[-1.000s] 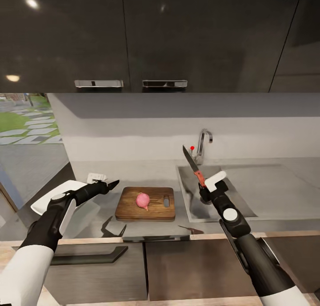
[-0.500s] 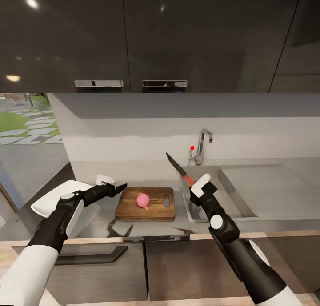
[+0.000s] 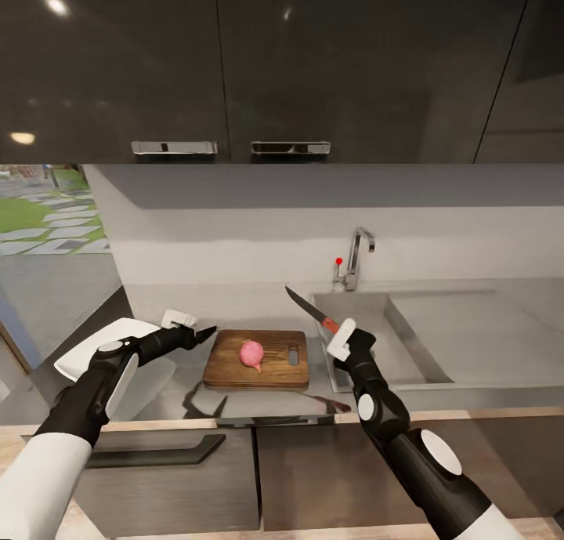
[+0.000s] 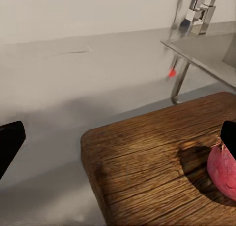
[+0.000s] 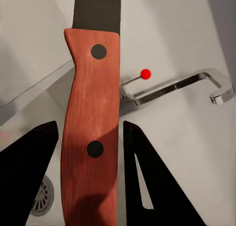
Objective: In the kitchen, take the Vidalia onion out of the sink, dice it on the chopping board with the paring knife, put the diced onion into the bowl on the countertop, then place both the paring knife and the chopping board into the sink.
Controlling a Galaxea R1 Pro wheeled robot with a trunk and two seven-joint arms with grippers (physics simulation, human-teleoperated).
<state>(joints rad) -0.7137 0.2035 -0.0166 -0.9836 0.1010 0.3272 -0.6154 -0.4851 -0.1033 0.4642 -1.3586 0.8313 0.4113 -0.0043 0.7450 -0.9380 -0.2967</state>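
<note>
The right gripper (image 3: 338, 338) is clamped on the red-orange handle of the paring knife (image 3: 313, 311), its dark blade slanting up and to the left over the gap between the chopping board (image 3: 256, 360) and the sink (image 3: 407, 340). The left gripper (image 3: 205, 333) hangs just off the board's left edge, holding nothing, its fingers (image 4: 9, 145) spread wide. The pink onion (image 3: 251, 353) sits on the middle of the board, which lies flat on the table (image 3: 157, 383). A white bowl (image 3: 177, 317) rests behind the left gripper.
</note>
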